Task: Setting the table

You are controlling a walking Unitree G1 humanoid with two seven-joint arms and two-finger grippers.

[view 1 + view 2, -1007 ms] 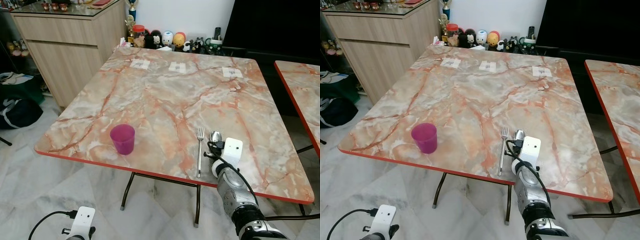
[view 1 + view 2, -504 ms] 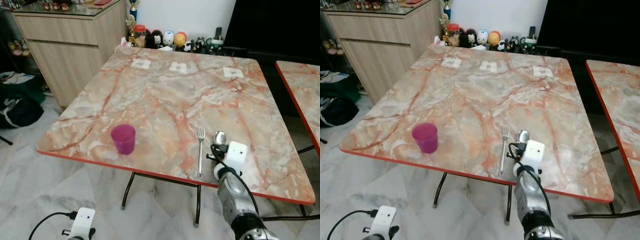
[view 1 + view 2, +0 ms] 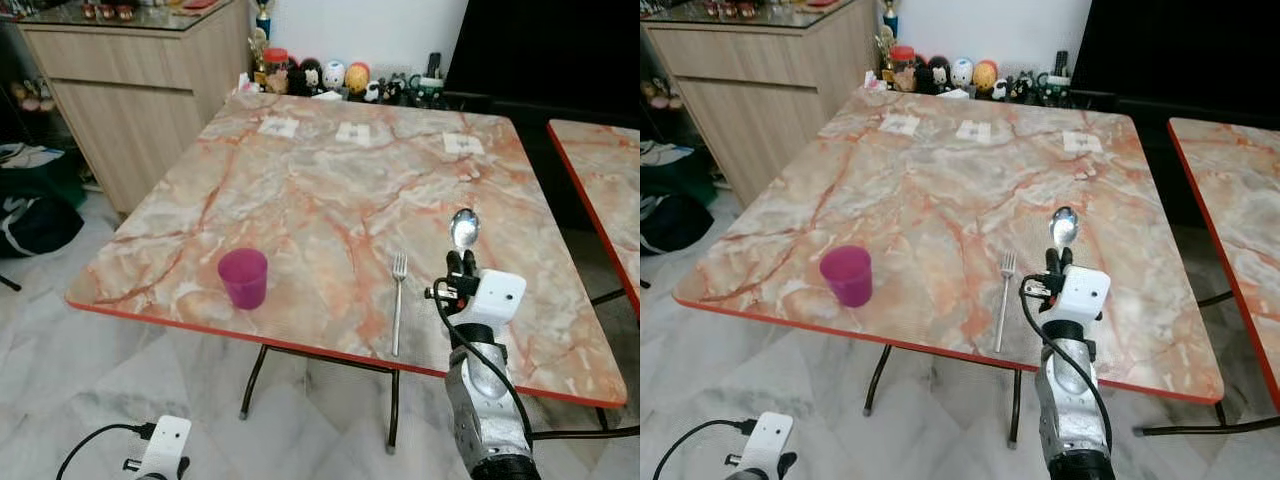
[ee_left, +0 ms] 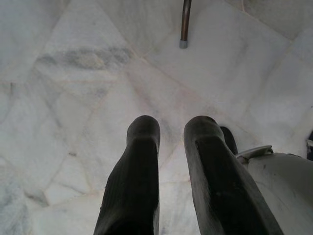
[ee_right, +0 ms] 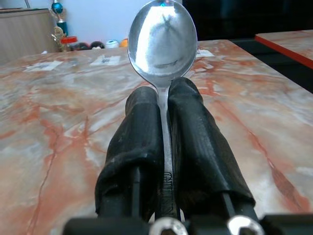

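At the far left of the head view, a wooden cabinet (image 3: 140,90) is seen in the upper left corner, with a dark bag (image 3: 35,225) on the floor below it. Down in the bottom left corner, the left gripper (image 4: 168,147) is hung low over the pale marble floor (image 4: 73,98); in the wrist view its two black fingers are held slightly apart with nothing between them, near a table leg (image 4: 184,24).

The marble table (image 3: 330,180) takes up the middle of the frame. A purple cup (image 3: 243,277) is stood upright near the front edge, left of center. A fork (image 3: 398,300) is laid flat right of center, tines pointing to the far side. A row of little figurines (image 3: 330,78) is lined up past the far edge, up top.

Toward the lower right, the right gripper (image 3: 462,268) is raised above the table, just right of the fork. Its fingers are clamped tight on the handle of a spoon (image 5: 163,41), which is held upright with the bowl on top. A second table (image 3: 600,170) is cut off at the right edge.
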